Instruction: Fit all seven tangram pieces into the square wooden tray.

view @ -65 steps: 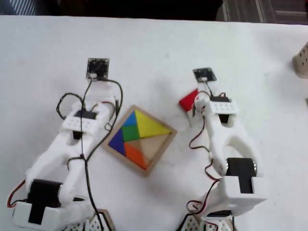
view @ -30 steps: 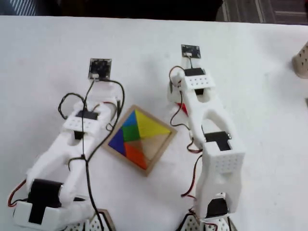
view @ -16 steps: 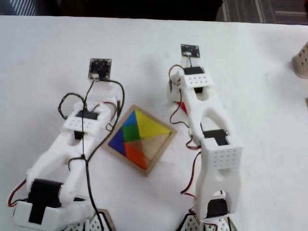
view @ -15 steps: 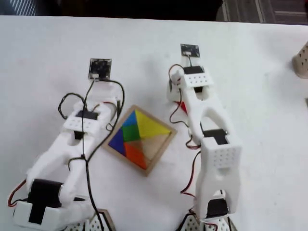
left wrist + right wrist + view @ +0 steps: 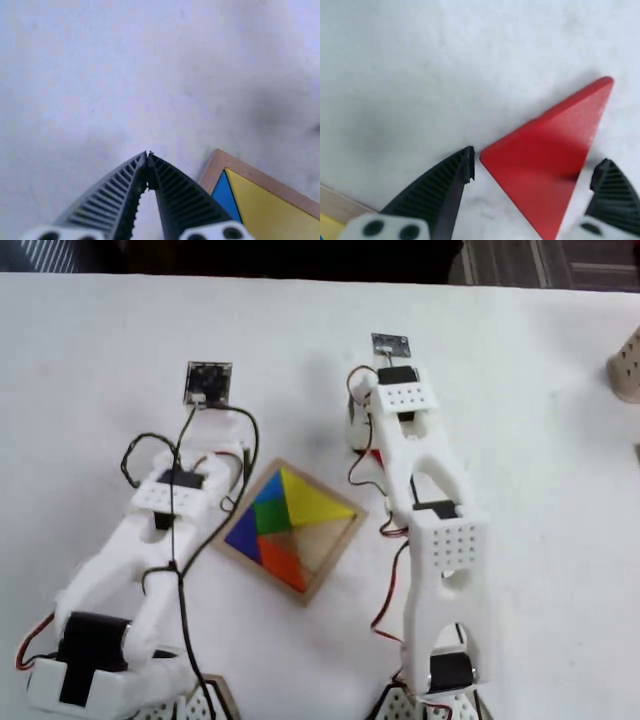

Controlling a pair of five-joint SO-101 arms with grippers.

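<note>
Jaws of the left gripper (image 5: 148,155) are pressing together along their ribbed faces, tips meeting, and are gripping nothing. They are hovering over the white table (image 5: 520,440) just beside one corner of the square wooden tray (image 5: 214,167). At that corner a blue piece (image 5: 225,197) and a yellow piece (image 5: 270,210) are lying inside the rim.

Jaws of the right gripper (image 5: 537,157) are standing wide apart and are straddling the red triangle (image 5: 550,150), which is lying flat on the table outside the tray. One fingertip (image 5: 466,162) is sitting just beside a corner of the triangle and the other is at its opposite edge. Whether either is touching it cannot be told.

Seen from above, the tray (image 5: 322,540) is resting as a diamond between the arms, with the left arm (image 5: 150,530) at its 9 o'clock and the right arm (image 5: 430,500) at its 3 o'clock. Yellow, green (image 5: 268,515) and orange (image 5: 283,562) pieces are filling most of it, and bare wood is showing toward 4 o'clock. A sliver of the red triangle (image 5: 375,455) is peeking out beneath the right arm, at about 2 o'clock from the tray.
</note>
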